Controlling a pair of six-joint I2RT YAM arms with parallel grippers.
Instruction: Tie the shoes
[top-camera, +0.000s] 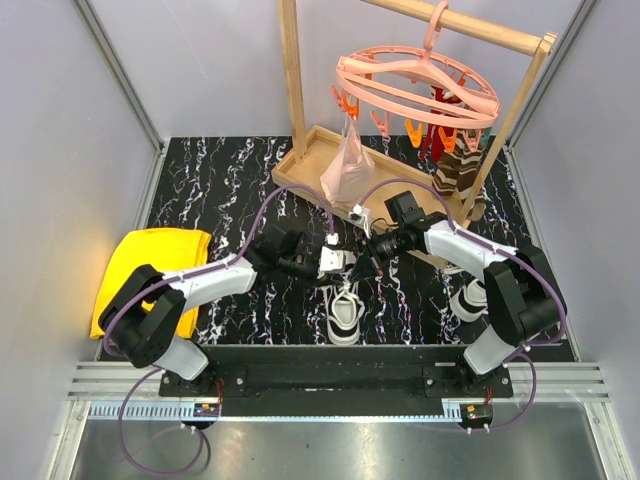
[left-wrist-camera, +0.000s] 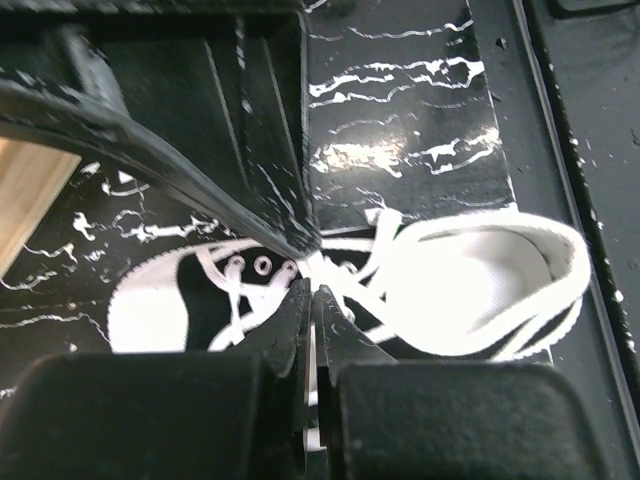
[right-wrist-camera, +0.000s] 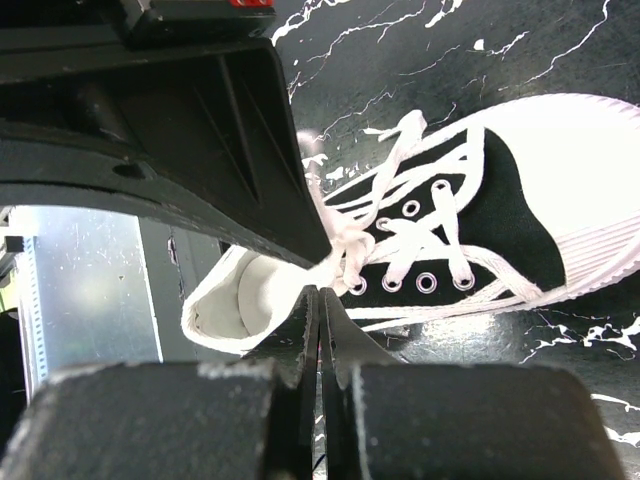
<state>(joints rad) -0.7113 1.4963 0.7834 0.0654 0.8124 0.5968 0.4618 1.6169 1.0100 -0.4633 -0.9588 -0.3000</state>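
Black marbled tabletop (top-camera: 230, 190) carries everything, so take the white sneaker (top-camera: 345, 318) lying just ahead of the arm bases as your landmark. The second sneaker (top-camera: 468, 298) sits well to its right, a yellow cloth (top-camera: 150, 265) lies well to its left, and the wooden drying rack (top-camera: 292, 80) stands beyond it.

Both grippers meet just above the sneaker's lacing. Your left gripper (left-wrist-camera: 312, 288) is squeezed fully closed, and a sliver of white shows between its fingers, so it seems to have a strand. Your right gripper (right-wrist-camera: 321, 290) is just as tightly closed, with its tips in the bunched laces (right-wrist-camera: 345, 245) over the top eyelets (right-wrist-camera: 425, 282). It looks to be pinching one too, though the other finger hides part of the contact.

To do this step well, draw the two strands apart evenly and low, out to either side of the sneaker. Nothing pins the sneaker down, so a steep or lopsided pull would probably drag or tip it. Mind the fingertips, which are nearly touching.
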